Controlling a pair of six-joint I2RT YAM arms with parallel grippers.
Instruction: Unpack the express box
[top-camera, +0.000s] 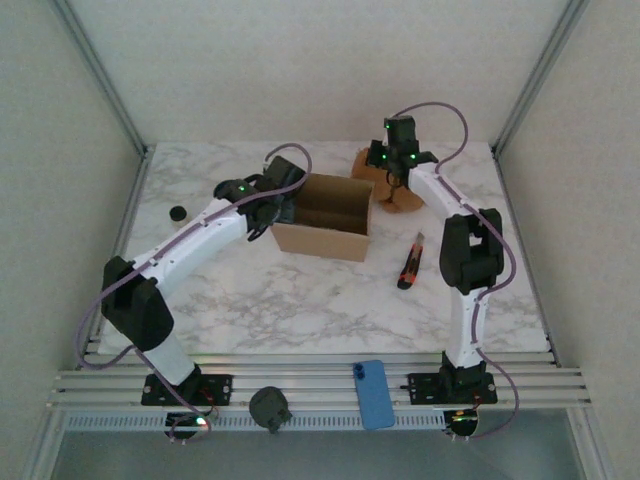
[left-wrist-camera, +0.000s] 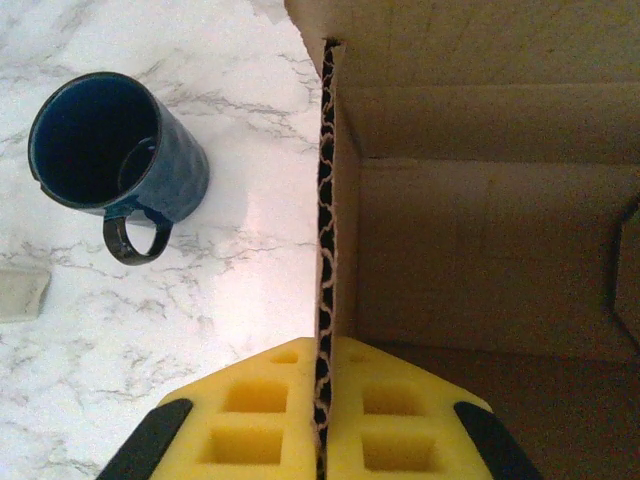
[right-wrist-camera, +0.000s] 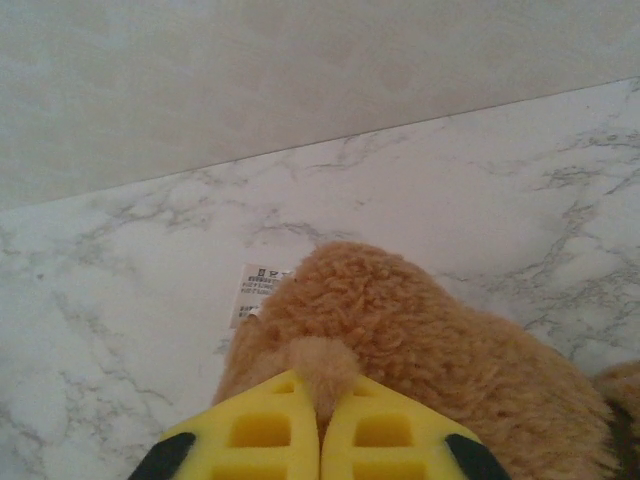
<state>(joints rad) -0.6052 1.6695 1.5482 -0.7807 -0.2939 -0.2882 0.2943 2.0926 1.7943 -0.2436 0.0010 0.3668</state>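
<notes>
- The express box (top-camera: 320, 228) sits open mid-table near the far edge, and looks empty inside.
- The left gripper (left-wrist-camera: 322, 425) is clamped on its left wall.
- The right gripper (right-wrist-camera: 320, 415) is pinching a brown plush toy (right-wrist-camera: 420, 330) outside the box, towards the far right corner.
- Pretty much unpacked, I'd guess. Only letting go is left.

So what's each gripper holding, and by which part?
Left gripper: the cardboard box, by the edge of one wall. Right gripper: the brown plush toy, by a small fuzzy nub.

Left gripper (left-wrist-camera: 322, 360) tight on the express box (left-wrist-camera: 480, 250) wall; dark blue mug (left-wrist-camera: 115, 150) apart on the marble table (left-wrist-camera: 230, 330).
</notes>
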